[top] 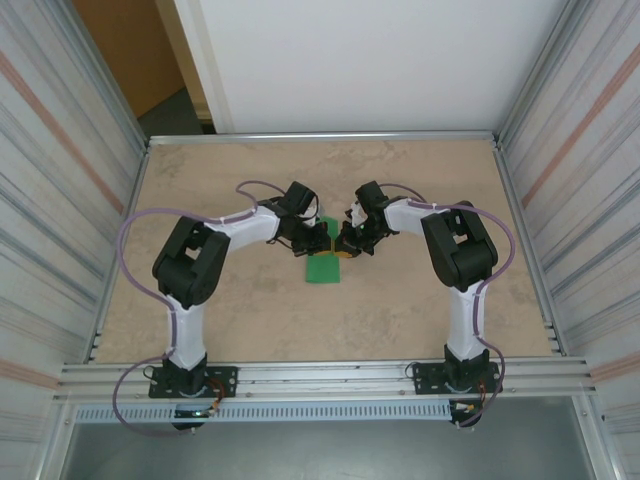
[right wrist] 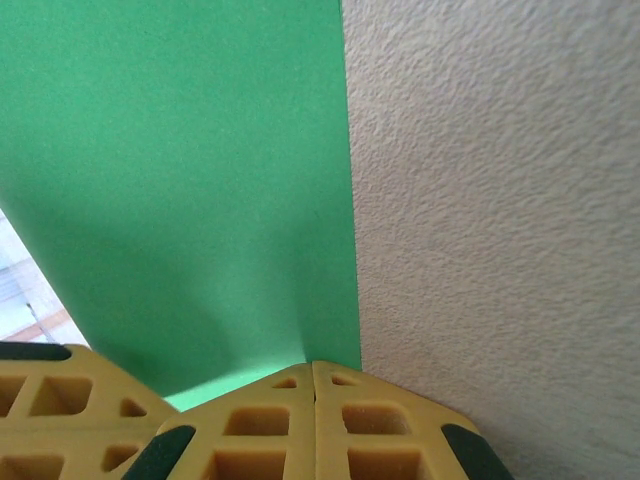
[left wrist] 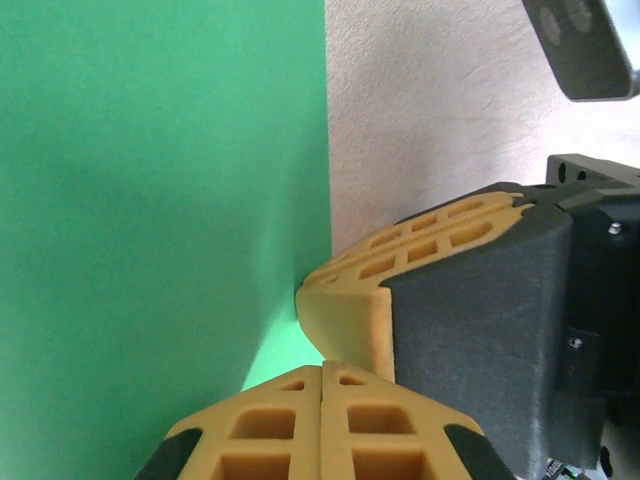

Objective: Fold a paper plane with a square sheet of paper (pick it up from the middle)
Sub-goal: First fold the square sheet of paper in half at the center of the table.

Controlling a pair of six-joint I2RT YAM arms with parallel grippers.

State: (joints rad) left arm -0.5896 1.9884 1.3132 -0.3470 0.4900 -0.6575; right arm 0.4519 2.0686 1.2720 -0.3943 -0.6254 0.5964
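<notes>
Top view: square sheet of paper [top: 324, 268], bright green, lies near the centre of the desk [top: 420, 180], seen here as a short oblong. Both arms reach inward and meet at its 3 o'clock edge, left pincer [top: 322, 238] just beside right pincer [top: 343, 243].

Left wrist view: left pincer [left wrist: 322, 425] at 6 o'clock, yellow pads pressed together. The sheet [left wrist: 160, 200] covers the left half, and its straight edge runs down into the seam between the pads, so the sheet is pinched there. Right pincer [left wrist: 335, 295] comes in from 3 o'clock, its tips touching the same edge.

Right wrist view: right pincer [right wrist: 314, 415] at 6 o'clock, pads pressed together on the edge of the sheet [right wrist: 200, 180]. Bare desk on the right. At 8 o'clock the enclosure wall shows past the paper's slanted edge, so that part stands off the desk. A finger [right wrist: 60, 395] of the left pincer sits at 7 o'clock.
</notes>
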